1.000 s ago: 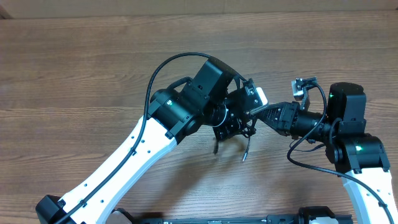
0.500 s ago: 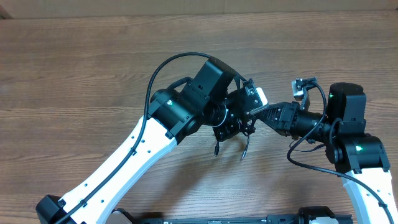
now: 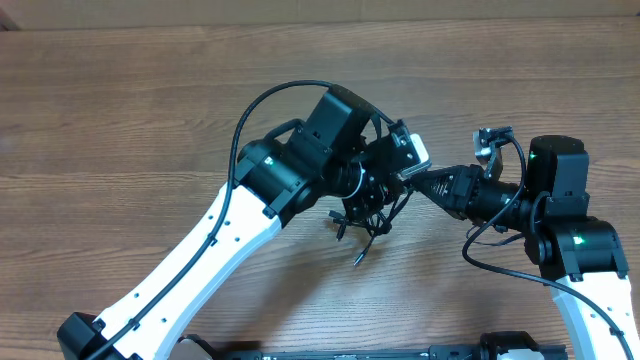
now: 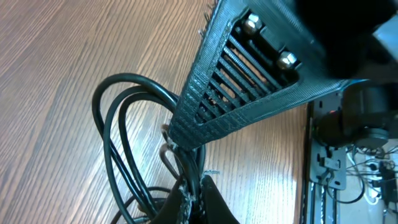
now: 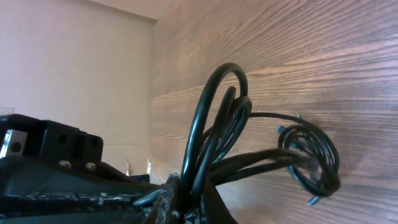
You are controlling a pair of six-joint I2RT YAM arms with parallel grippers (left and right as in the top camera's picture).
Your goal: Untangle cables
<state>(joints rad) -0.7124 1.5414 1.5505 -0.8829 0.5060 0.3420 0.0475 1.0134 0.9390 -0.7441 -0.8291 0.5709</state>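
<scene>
Several thin black cords, tangled into one small knotted bundle, sit over the middle of the brown wood-grain table. Rounded loops stand out from the knot. One loose strand end trails toward the table's near edge.

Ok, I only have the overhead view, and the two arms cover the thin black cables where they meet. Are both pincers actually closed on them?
Observer: The left one is. In the left wrist view, the left pincer is shut on the thin black cables.
Operator: And the right?
Observer: The right wrist view shows the right pincer shut on several strands that arch up out of it.
Operator: Any tangle visible?
Observer: Yes. In that same view a small tight coil with plug ends sticking out sits beyond the arches, against the brown wooden table.
</scene>
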